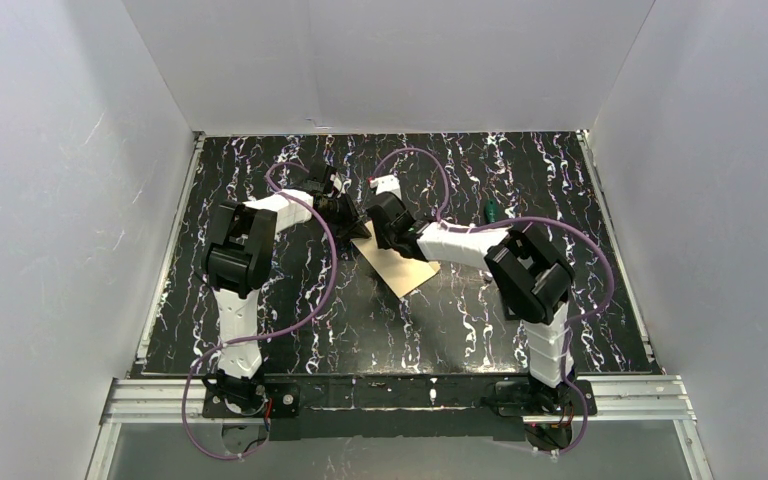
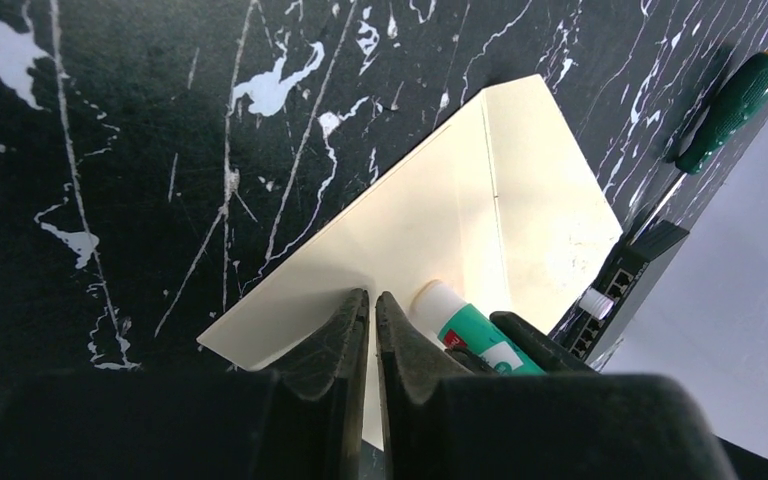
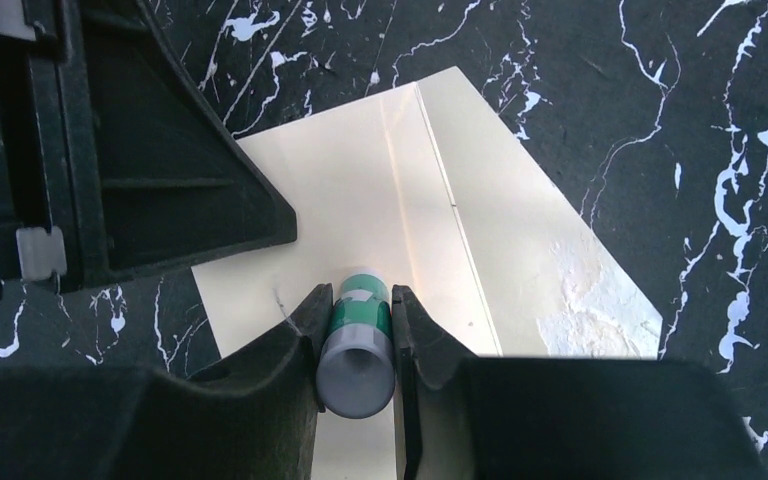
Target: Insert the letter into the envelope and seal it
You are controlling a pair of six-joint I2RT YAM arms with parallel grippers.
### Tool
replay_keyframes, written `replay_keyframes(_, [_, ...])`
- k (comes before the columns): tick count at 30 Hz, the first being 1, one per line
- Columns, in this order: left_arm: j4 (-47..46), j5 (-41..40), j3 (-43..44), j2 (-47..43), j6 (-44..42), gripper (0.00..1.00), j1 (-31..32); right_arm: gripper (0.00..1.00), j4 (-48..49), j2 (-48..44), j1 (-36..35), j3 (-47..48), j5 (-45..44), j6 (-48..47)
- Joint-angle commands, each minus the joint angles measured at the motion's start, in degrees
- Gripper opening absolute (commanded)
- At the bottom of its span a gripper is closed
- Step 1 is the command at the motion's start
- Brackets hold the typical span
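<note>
The cream envelope (image 1: 406, 268) lies flat on the black marbled table, its flap (image 3: 535, 255) open and folded out past a straight crease. It also shows in the left wrist view (image 2: 430, 210). My right gripper (image 3: 357, 300) is shut on a green and white glue stick (image 3: 360, 335), whose tip points down at the envelope's body beside the crease. The stick also shows in the left wrist view (image 2: 465, 325). My left gripper (image 2: 372, 300) is shut, its tips down on the envelope near its edge, right next to the glue stick. No separate tan letter is in view.
A green-handled tool (image 2: 735, 105) lies on the table beyond the envelope, and shows at the back right in the top view (image 1: 491, 211). A whitish rough patch (image 3: 600, 300) marks the flap. The two grippers (image 1: 360, 218) are close together. White walls enclose the table.
</note>
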State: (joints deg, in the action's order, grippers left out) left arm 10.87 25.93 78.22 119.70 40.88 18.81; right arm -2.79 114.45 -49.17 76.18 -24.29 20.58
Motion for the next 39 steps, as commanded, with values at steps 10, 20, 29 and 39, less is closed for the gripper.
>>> replay_keyframes(10, [6.28,-13.55,0.32,1.98,11.09,0.02,0.45,0.01,-12.61,-7.11,-1.7,-9.87,6.93,-0.55])
replay_keyframes(20, [6.54,-12.75,1.45,3.17,11.03,0.02,0.51,0.01,-20.14,-7.08,-1.81,-7.16,6.23,0.47])
replay_keyframes(29, [7.19,-9.78,1.53,3.11,6.28,0.03,0.47,0.01,-14.83,2.46,-1.03,1.17,2.68,1.13])
replay_keyframes(39, [7.59,-9.47,1.52,3.59,6.24,0.03,0.45,0.01,-17.87,2.85,-0.93,1.82,2.57,1.7])
